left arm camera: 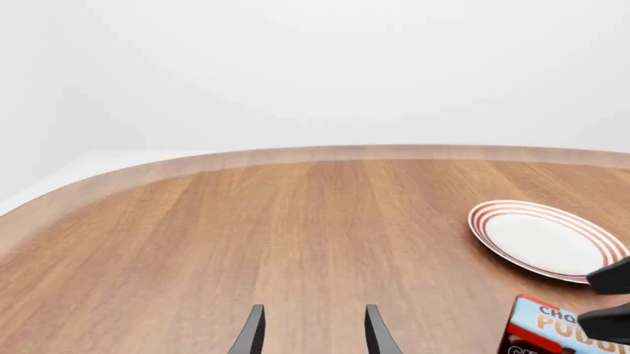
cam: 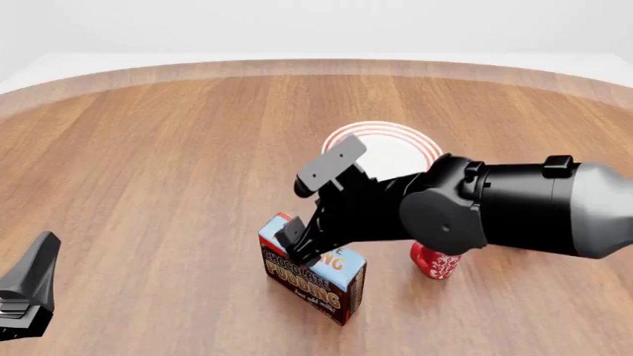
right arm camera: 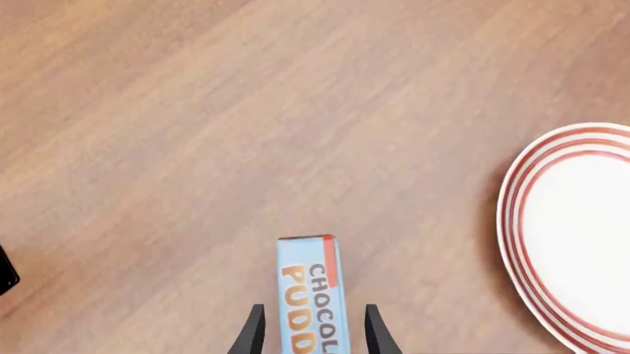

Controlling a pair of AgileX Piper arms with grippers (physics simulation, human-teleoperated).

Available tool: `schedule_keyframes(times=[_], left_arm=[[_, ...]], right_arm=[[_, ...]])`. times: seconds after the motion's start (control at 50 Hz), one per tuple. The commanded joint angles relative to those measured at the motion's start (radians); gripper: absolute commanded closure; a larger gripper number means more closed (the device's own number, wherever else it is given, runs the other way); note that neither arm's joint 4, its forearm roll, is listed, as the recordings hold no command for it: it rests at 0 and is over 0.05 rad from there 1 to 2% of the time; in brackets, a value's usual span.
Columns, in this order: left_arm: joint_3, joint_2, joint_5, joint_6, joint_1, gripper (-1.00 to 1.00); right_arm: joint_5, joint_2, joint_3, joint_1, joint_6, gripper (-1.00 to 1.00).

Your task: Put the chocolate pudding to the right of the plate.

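Note:
The chocolate pudding [cam: 314, 278] is a carton with a light blue top, standing upright on the wooden table in front of the plate. It also shows in the right wrist view [right arm camera: 310, 295] and the left wrist view [left arm camera: 561, 332]. The plate [cam: 401, 148], white with red rings, lies behind it and is partly hidden by my right arm; it also shows in the wrist views [right arm camera: 580, 236] [left arm camera: 547, 240]. My right gripper [cam: 302, 241] [right arm camera: 313, 335] is open, with a finger on each side of the carton's top and small gaps showing. My left gripper [cam: 25, 297] [left arm camera: 313, 335] is open and empty at the near left.
A red object with white marks [cam: 435, 261] stands on the table just right of the carton, under my right arm. The table's curved far edge [cam: 316, 63] runs along the back.

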Motion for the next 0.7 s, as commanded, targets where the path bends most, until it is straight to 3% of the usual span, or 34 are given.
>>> schedule_keyframes(times=[0.02,0.7], left_arm=[[0.000,0.000,0.000,0.000,0.000,-1.00],[0.000,0.000,0.000,0.000,0.000,-1.00]], right_arm=[[-0.014,0.015,0.008,0.009,0.015,-1.00],[-0.045,0.056,0.033,0.000,0.050,-1.00]])
